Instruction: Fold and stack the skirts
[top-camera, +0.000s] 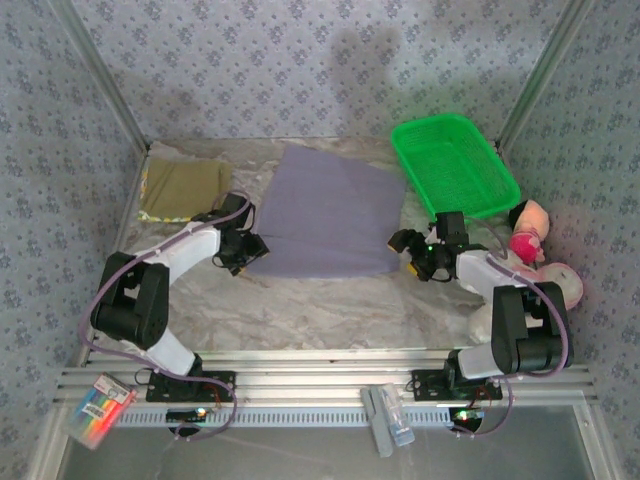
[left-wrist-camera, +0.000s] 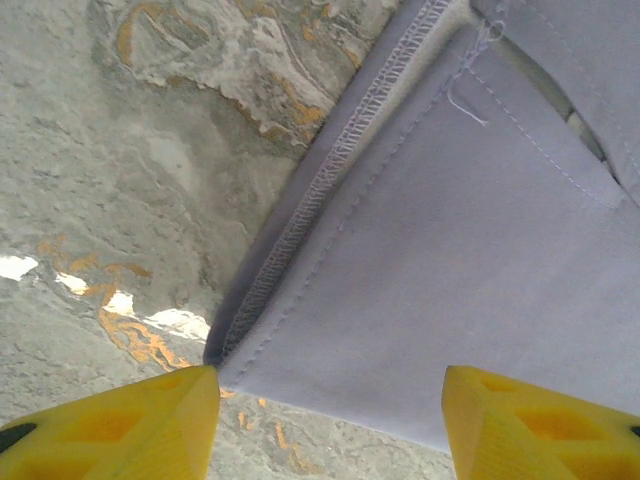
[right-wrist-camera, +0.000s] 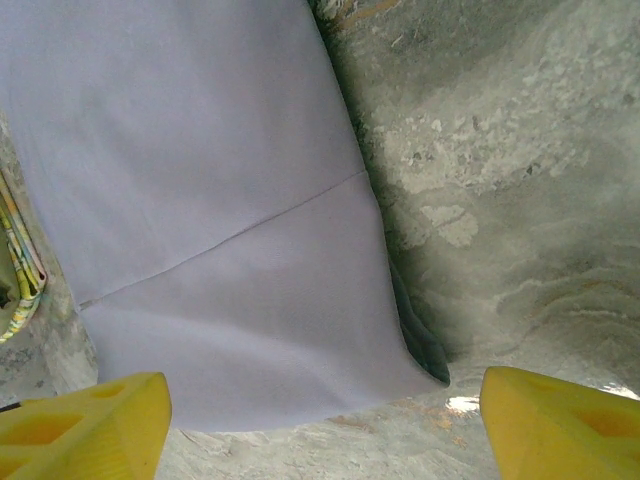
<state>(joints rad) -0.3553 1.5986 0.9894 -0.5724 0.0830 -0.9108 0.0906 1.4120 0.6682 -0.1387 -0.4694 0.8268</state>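
Observation:
A plain grey-lavender skirt (top-camera: 325, 212) lies spread flat in the middle of the table. My left gripper (top-camera: 247, 250) hovers at its near left corner; in the left wrist view the stitched hem corner (left-wrist-camera: 450, 250) lies between my yellow fingertips (left-wrist-camera: 150, 425), and the gripper (left-wrist-camera: 330, 425) is partly open and closing. My right gripper (top-camera: 405, 245) is at the near right corner, open (right-wrist-camera: 325, 430), with the skirt's edge (right-wrist-camera: 220, 200) between its fingers and nothing held. An olive-khaki skirt (top-camera: 182, 187) lies folded at the back left.
A green plastic basket (top-camera: 455, 165) stands at the back right. Pink plush toys (top-camera: 532, 242) sit beside the right arm. A strip of printed cloth (right-wrist-camera: 20, 260) shows at the right wrist view's left edge. Metal frame posts flank the table.

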